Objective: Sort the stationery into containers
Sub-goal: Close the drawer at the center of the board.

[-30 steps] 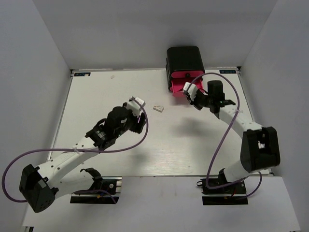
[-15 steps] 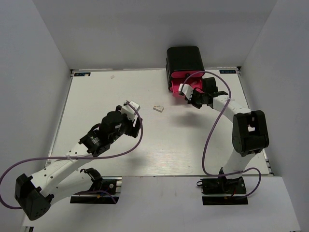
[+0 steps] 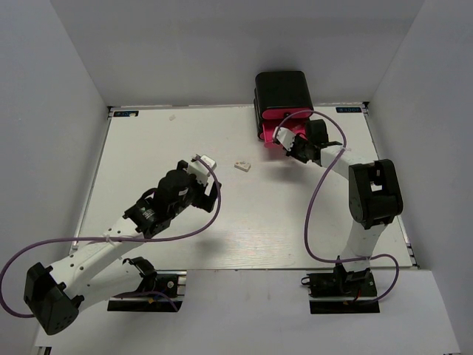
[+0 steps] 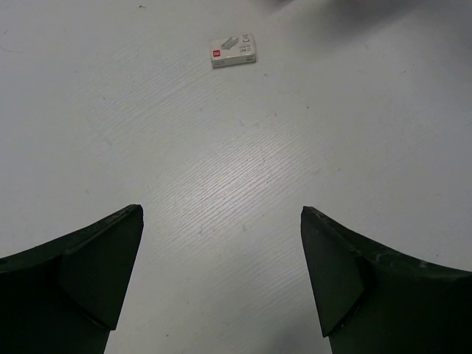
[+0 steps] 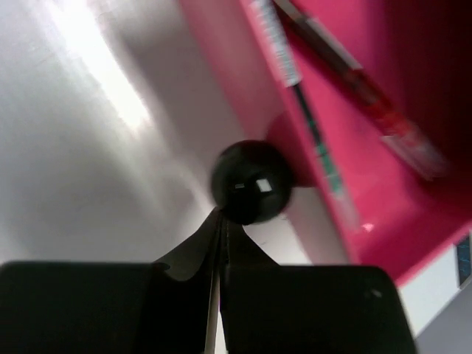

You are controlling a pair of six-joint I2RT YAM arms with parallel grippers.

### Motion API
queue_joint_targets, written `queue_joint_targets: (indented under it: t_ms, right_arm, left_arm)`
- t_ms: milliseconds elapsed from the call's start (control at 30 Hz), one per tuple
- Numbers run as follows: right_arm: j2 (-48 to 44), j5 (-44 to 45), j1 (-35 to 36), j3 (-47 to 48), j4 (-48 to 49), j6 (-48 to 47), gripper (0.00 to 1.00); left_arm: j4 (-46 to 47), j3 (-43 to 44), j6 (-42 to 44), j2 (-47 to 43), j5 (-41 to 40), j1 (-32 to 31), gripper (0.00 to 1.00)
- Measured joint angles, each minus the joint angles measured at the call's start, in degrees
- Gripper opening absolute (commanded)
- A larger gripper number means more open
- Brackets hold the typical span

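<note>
Top external view: on the table [image 3: 148,148], the black case [image 3: 281,89] has one pink drawer [image 3: 270,133] standing open. Right end effector [image 5: 221,221], fingers closed together on nothing, has its tips at the black knob [image 5: 251,183], probably to push the drawer shut over the red pen [image 5: 361,81]. Left end effector [image 4: 221,214] is spread wide, facing the white block [image 4: 233,51] well ahead.

Both arms reach forward, elbows bent.
The left gripper [image 4: 221,214] points ahead and down, jaws spread wide; the right gripper [image 5: 220,225] has its jaws pressed together, its forearm reaching forward and to the left.
</note>
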Motion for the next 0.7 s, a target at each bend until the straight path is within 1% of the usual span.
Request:
queue_joint_targets:
  t_ms: [267,467,700]
  right_arm:
    - [0.02,2.32,0.0,0.02,7.45,1.29,0.0]
    - [0.22,2.54,-0.02,0.96,9.01,2.36,0.0]
    - [2.27,2.75,-0.02,5.18,10.91,3.52,0.0]
  left_arm:
    - [-0.07,0.0,0.37,0.57,0.0,0.0,0.97]
    - [-0.07,0.0,0.39,0.57,0.0,0.0,0.97]
    - [-0.07,0.0,0.46,0.87,-0.04,0.0,0.98]
